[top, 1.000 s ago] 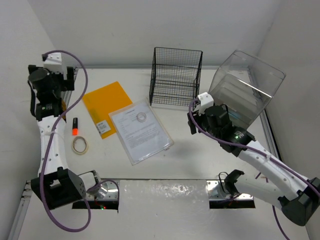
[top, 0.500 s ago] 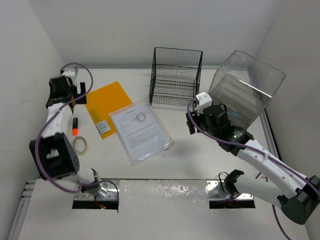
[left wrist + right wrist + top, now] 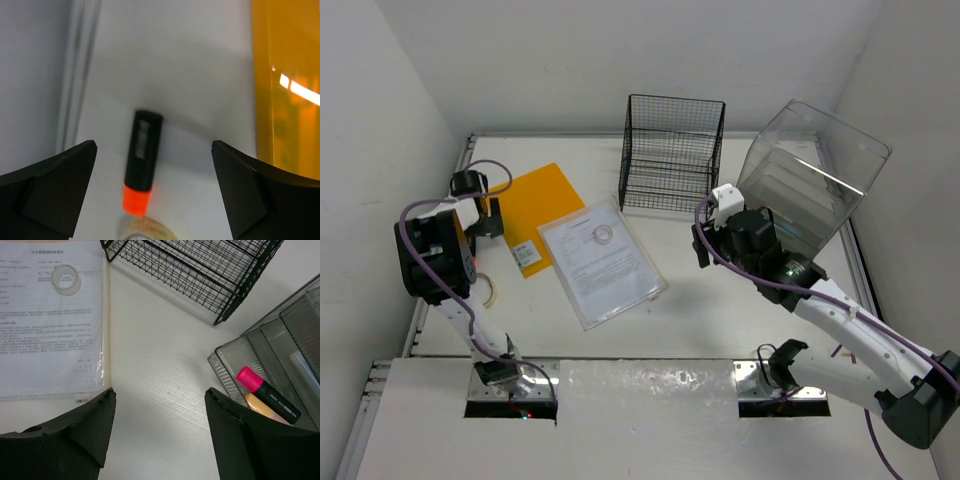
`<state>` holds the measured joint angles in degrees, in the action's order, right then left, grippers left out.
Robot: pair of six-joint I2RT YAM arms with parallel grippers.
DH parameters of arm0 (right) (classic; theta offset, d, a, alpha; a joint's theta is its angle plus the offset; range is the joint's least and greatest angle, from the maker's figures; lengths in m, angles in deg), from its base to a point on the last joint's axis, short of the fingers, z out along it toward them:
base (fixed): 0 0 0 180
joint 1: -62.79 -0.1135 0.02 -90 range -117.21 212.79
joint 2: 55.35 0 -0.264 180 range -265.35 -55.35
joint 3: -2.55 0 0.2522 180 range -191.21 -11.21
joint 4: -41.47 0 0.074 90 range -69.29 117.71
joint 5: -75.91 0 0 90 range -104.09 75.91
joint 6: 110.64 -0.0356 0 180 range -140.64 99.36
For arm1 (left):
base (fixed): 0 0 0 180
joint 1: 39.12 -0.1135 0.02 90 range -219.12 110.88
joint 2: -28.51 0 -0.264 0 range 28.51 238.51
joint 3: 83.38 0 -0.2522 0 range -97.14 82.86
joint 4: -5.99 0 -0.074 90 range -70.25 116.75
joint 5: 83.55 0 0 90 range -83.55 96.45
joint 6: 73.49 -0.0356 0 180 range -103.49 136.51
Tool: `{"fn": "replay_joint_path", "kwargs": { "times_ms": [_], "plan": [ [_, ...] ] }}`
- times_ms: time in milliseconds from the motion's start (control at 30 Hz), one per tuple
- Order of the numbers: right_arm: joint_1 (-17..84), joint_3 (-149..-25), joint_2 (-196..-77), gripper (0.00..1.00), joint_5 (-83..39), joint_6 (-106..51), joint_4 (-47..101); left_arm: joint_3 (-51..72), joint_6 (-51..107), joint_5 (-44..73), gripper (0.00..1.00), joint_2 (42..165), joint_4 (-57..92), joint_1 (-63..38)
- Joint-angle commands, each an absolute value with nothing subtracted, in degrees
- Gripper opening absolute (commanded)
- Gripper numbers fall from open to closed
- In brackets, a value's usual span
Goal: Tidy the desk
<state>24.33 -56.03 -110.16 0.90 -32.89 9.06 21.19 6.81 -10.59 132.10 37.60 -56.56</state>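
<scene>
Left pincer [image 3: 153, 150]: fingers spread wide with nothing in them, hanging right over the orange marker [image 3: 142, 160]. The marker shows in the gap between the two fingers, so I'd say it's lined up for a grab.
Right pincer [image 3: 160, 392]: also spread and holding nothing, over bare tabletop [image 3: 155, 355] between the sheet [image 3: 50, 325] and the drawer box [image 3: 260, 365]. Looks parked while the other arm works, just my read.
Tabletop: white slab under everything, arms bolted at its near edge. The loose stuff sits on its left and middle, the containers at the far and right side.
Orange marker: flat on the tabletop, orange end pointing at the tape roll [image 3: 145, 232], between the rail [image 3: 80, 50] and the folder [image 3: 287, 90].
Drawer box: one drawer is pulled out with a pink marker [image 3: 267, 392] and a yellow pen [image 3: 261, 411] touching it, so pens probably belong there.
Rack [image 3: 672, 150]: at the far edge, just beside the drawer box. Likely home for the folder and sheet, but that's a guess.
Ring [image 3: 66, 280]: lying on the sheet.
Hidden: from the top camera the left arm [image 3: 430, 255] covers the orange marker and part of the tape roll. The roll is also cut off at the bottom of the left wrist view. Print on the sheet is too small to read, and the upper part of the drawer box is hazy through the plastic.
</scene>
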Motion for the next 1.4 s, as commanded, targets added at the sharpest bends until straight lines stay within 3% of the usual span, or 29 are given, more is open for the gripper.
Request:
{"fn": "replay_joint_path", "kwargs": {
  "times_ms": [0,167,300,367,433,533,667,700,767,800,867,900,1167,1367],
  "plan": [
    [23.9,-56.4,-110.2,0.70,1.8,-33.4,11.1,15.5,10.9,-19.6,1.00,137.0,39.4,-56.0],
    [23.8,-56.3,-110.4,0.70,1.8,-33.4,11.7,16.3,12.3,-16.4,1.00,138.1,38.6,-56.5],
    [23.7,-56.5,-110.1,0.70,1.9,-33.3,11.0,13.4,13.3,-3.0,0.99,141.4,44.2,-59.2],
    [23.6,-56.3,-109.8,0.70,2.1,-33.3,10.8,12.5,13.4,9.9,0.87,143.5,48.8,-62.4],
    [23.6,-56.0,-108.9,0.70,2.3,-33.5,10.9,13.6,13.2,14.7,0.82,144.4,50.3,-64.6],
    [23.5,-56.0,-107.9,0.70,2.2,-33.5,11.2,17.6,12.4,13.1,0.81,142.1,46.5,-64.9],
    [23.5,-55.9,-107.2,0.70,2.3,-33.3,11.3,20.2,11.5,11.3,0.69,140.4,45.2,-64.9],
    [23.5,-55.8,-107.1,0.70,2.3,-33.4,11.4,21.2,10.8,11.2,0.65,140.1,44.8,-64.9],
    [23.5,-55.5,-106.9,0.70,2.3,-33.4,11.6,21.8,10.4,10.9,0.45,140.0,44.6,-64.8],
    [23.4,-55.4,-106.9,0.70,2.2,-33.4,11.6,22.2,10.0,11.0,0.26,139.9,44.9,-65.0],
    [23.4,-55.4,-106.9,0.70,2.2,-33.5,11.6,22.7,9.9,11.4,0.03,139.5,45.3,-64.9],
    [23.4,-55.4,-106.9,0.70,2.1,-33.4,11.6,23.2,9.7,11.5,0.00,138.9,45.3,-64.9],
    [23.4,-55.5,-107.4,0.71,0.7,-33.2,11.2,24.0,7.6,12.6,0.00,132.1,44.1,-64.8],
    [23.4,-55.8,-108.2,0.76,-7.5,-33.0,13.6,22.3,3.3,11.8,0.00,120.5,45.3,-62.3]
  ]
}}
